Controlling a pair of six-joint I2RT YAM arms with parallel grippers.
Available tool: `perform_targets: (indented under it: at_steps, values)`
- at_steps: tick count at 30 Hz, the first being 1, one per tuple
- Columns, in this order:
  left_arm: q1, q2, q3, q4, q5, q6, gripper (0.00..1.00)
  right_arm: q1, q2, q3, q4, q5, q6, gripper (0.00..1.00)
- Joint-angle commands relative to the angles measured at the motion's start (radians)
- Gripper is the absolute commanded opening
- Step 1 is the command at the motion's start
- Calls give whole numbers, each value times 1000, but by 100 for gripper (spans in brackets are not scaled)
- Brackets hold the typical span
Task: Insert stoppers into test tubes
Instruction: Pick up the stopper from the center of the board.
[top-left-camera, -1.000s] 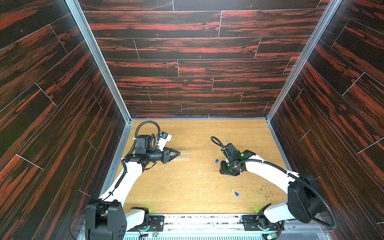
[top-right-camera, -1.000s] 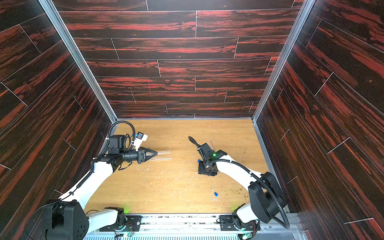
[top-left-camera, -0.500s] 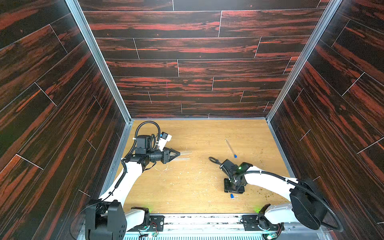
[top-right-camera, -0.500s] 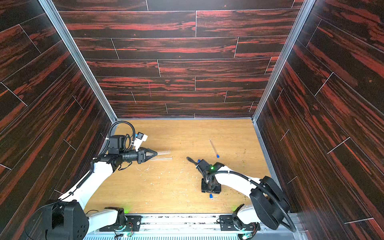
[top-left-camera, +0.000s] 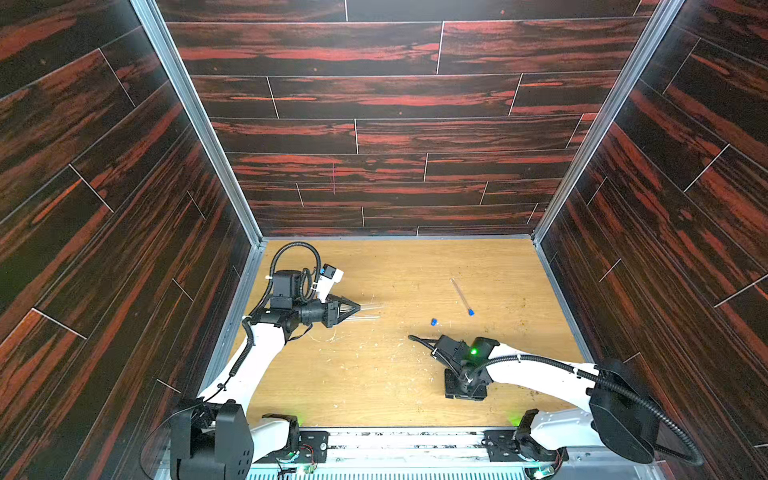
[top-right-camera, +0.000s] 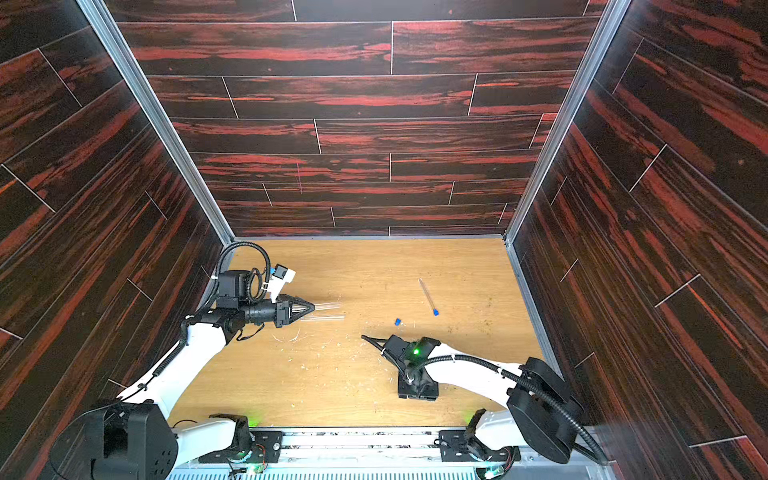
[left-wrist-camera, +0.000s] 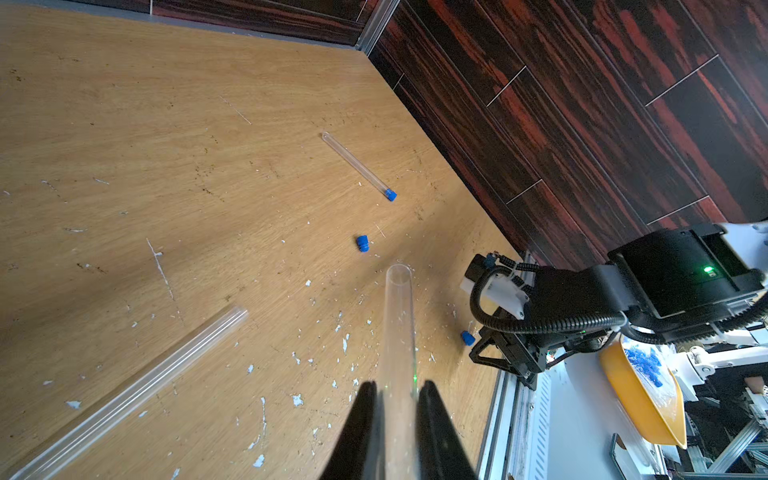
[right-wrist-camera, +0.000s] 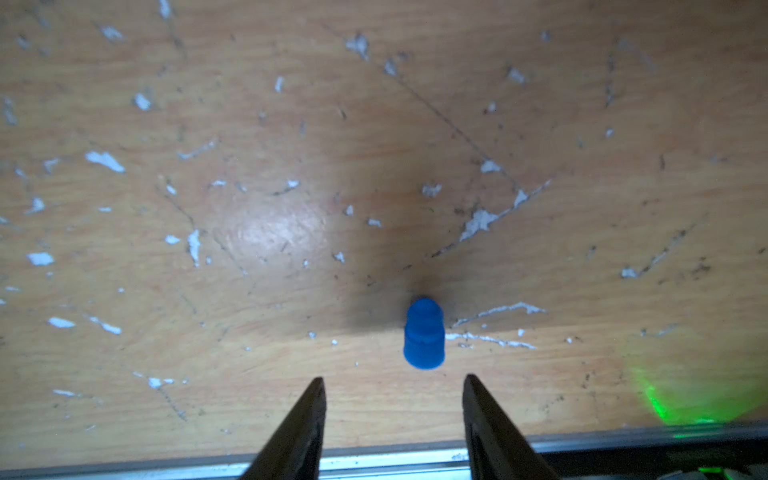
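Blue stoppers, three: fitted stopper (left-wrist-camera: 390, 194) capping the diagonal far tube (left-wrist-camera: 353, 164), loose stopper (left-wrist-camera: 362, 243) on the counter (left-wrist-camera: 124, 124), third stopper (right-wrist-camera: 424, 334) before the released right tool (right-wrist-camera: 392, 380). Left tool (left-wrist-camera: 395, 386) clenches a level held tube (left-wrist-camera: 398, 324), mouth rightward; spare tube (left-wrist-camera: 137, 386) lies alongside.

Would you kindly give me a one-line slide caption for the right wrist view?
Right gripper, jaws open, poised just short of a blue stopper on the scratched wooden table.

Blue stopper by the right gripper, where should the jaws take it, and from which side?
Probably by the wider cap end of the stopper, leaving its narrower rounded end free for inserting. Bring the right gripper down from above, open jaws closing across its round sides; it sits nearer one jaw, so centre first.
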Motion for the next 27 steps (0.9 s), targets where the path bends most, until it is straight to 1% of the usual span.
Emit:
perform_targets:
  at_steps: [1,12,27]
  values:
    - [5,-6,2,8,9,8,0,7,-14,-18,-7,18,41,53]
    - [5,-7,2,3,5,14,0,7,9,-49,41,15,15,43]
    - [6,-7,0,2,4,14,0,-2,29,-60,62,17,-4,37]
